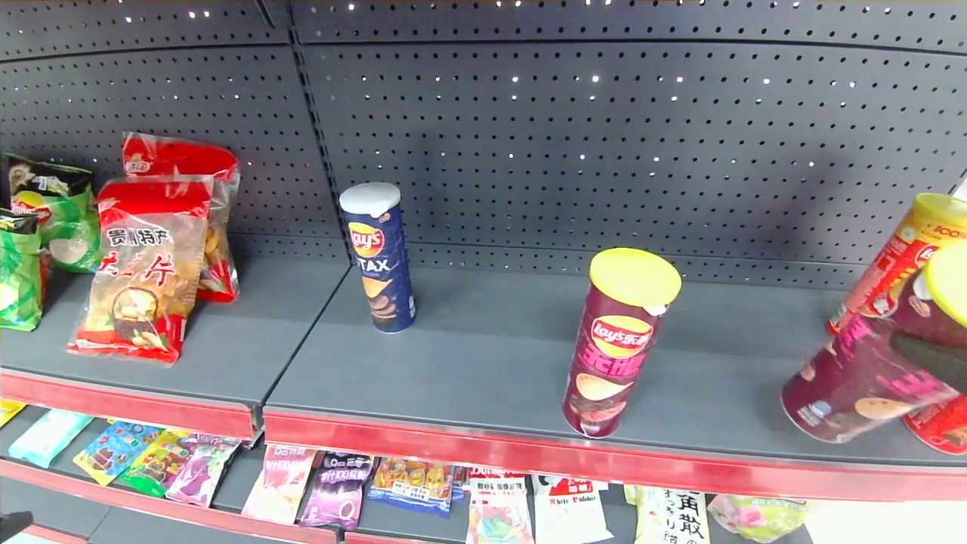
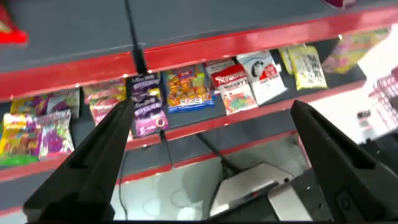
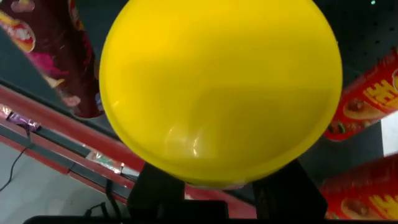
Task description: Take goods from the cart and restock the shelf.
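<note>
The left gripper (image 2: pixel 211 106) hangs low in front of the lower shelf's candy packets (image 2: pixel 186 90), its fingers spread wide with nothing between them. On the upper shelf (image 1: pixel 468 363), green bags (image 1: pixel 30 249) sit at the far left. Just right of them are two red snack bags (image 1: pixel 147 264), one propped in front of the other. Past the shelf's seam, a blue can (image 1: pixel 378 257) stands upright toward the back. Further right, well apart from it, a maroon can (image 1: pixel 616 340) with a yellow lid stands near the front edge. At the right end, the right gripper (image 3: pixel 224 190) is clamped on a tilted maroon can (image 1: pixel 861 385). Its yellow lid points up and to the right, and its base is low over the front of the shelf. Whether the base touches the board I cannot tell. Red cans (image 1: pixel 884 264) lean just behind it.
</note>
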Controlling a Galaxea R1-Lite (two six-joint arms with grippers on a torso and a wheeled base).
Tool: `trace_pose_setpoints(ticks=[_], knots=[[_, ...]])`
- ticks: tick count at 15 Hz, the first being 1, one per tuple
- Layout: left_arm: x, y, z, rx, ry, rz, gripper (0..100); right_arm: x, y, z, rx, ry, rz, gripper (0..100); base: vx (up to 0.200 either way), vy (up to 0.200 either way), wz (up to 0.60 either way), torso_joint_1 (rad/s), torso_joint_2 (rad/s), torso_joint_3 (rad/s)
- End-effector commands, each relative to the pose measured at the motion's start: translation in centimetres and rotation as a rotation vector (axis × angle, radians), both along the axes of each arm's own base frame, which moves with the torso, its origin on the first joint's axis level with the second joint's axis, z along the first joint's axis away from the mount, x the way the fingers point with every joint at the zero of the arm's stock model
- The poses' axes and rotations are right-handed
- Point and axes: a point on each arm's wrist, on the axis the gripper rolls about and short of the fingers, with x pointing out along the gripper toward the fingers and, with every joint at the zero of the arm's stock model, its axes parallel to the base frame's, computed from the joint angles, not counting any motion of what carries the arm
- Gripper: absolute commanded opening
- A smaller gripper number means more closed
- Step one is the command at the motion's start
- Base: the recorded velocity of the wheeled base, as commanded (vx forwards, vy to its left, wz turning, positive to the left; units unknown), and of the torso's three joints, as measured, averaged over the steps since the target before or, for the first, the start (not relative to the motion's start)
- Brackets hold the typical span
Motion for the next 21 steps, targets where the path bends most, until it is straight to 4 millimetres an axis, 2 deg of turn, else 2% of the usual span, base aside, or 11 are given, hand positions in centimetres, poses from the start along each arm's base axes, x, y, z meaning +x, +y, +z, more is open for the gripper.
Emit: trace_pose_setpoints(ticks=[1, 2, 3, 4, 6, 9, 11, 13, 15, 17, 21], knots=[[-1.1, 0.5, -0.2, -0.033, -0.038, 0.056, 100, 6.6, 1.6, -0.1, -0.002, 0.041, 0.034, 0, 0.0, 0.0, 0.0, 0.0, 0.0, 0.0], [-1.2, 0.6, -0.5, -0.031, -0.04, 0.074, 100, 7.5, 1.8, -0.2, 0.002, 0.037, 0.05, 0, 0.0, 0.0, 0.0, 0.0, 0.0, 0.0], [-1.3, 0.6, -1.9, -0.021, -0.023, 0.112, 100, 9.1, 2.2, -0.3, 0.012, 0.043, 0.097, 0, 0.0, 0.0, 0.0, 0.0, 0.0, 0.0], [-1.0, 0.5, -2.9, -0.018, -0.027, 0.152, 100, 9.7, 2.3, -0.1, 0.014, 0.044, 0.104, 0, 0.0, 0.0, 0.0, 0.0, 0.0, 0.0], [0.1, 0.3, -3.5, -0.024, -0.063, 0.273, 100, 10.1, 2.4, 0.0, 0.014, 0.044, 0.106, 0, 0.0, 0.0, 0.0, 0.0, 0.0, 0.0], [-0.2, 0.5, -4.3, -0.008, -0.061, 0.471, 100, 10.1, 2.4, -0.5, 0.011, 0.062, 0.106, 0, 0.0, 0.0, 0.0, 0.0, 0.0, 0.0], [-1.7, 0.5, -6.1, 0.007, -0.143, 0.421, 100, 10.1, 2.4, -0.6, 0.011, 0.065, 0.107, 0, 0.0, 0.0, 0.0, 0.0, 0.0, 0.0], [-3.3, 0.4, -8.9, -0.022, -0.253, 0.336, 100, 10.1, 2.4, -0.5, 0.011, 0.063, 0.105, 0, 0.0, 0.0, 0.0, 0.0, 0.0, 0.0], [-3.1, 0.4, -9.1, -0.036, -0.313, 0.338, 100, 10.4, 2.4, -0.8, 0.009, 0.075, 0.109, 0, 0.0, 0.0, 0.0, 0.0, 0.0, 0.0], [-2.9, 0.4, -9.3, -0.038, -0.328, 0.322, 100, 11.8, 2.7, -1.2, 0.007, 0.098, 0.108, 0, 0.0, 0.0, 0.0, 0.0, 0.0, 0.0], [-2.9, 0.3, -9.3, -0.037, -0.33, 0.314, 100, 14.8, 3.5, 0.2, 0.027, 0.071, 0.167, 0, 0.0, 0.0, 0.0, 0.0, 0.0, 0.0]])
